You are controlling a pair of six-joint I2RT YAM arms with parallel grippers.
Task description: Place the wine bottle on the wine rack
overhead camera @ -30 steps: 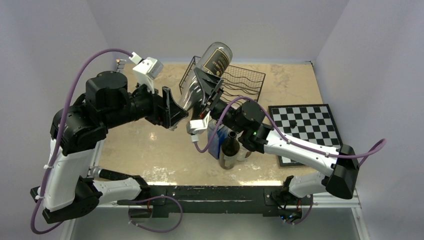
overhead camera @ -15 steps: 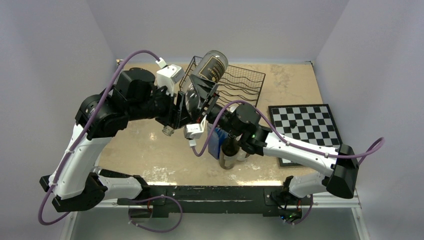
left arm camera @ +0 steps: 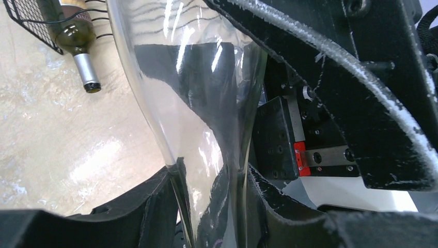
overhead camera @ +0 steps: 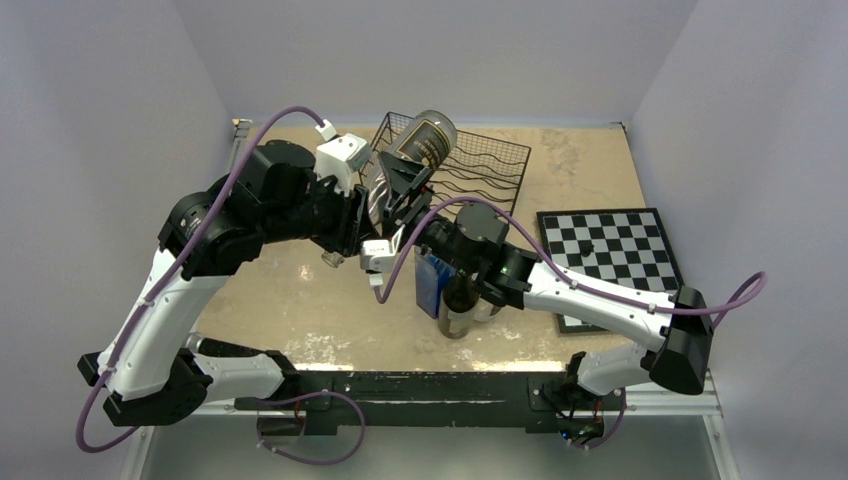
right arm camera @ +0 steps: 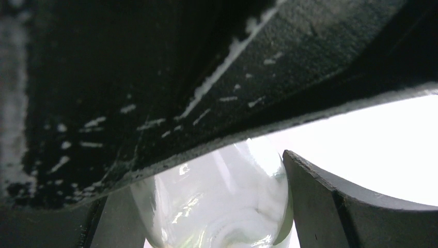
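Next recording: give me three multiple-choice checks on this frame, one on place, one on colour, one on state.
1. Relative to the wine rack, the chessboard lies:
A) to its left
B) to its right
C) on top of it

2. The wine rack is:
A) black
B) red
C) white

3. The clear wine bottle is:
A) lying flat in the rack
B) standing upright in the rack
C) held in the air

Answers:
1 B, the top view shows the board to the rack's right.
2 A, its wires are black.
3 C, the left pincer is at its neck and the right pincer on its body, holding it tilted in mid-air.
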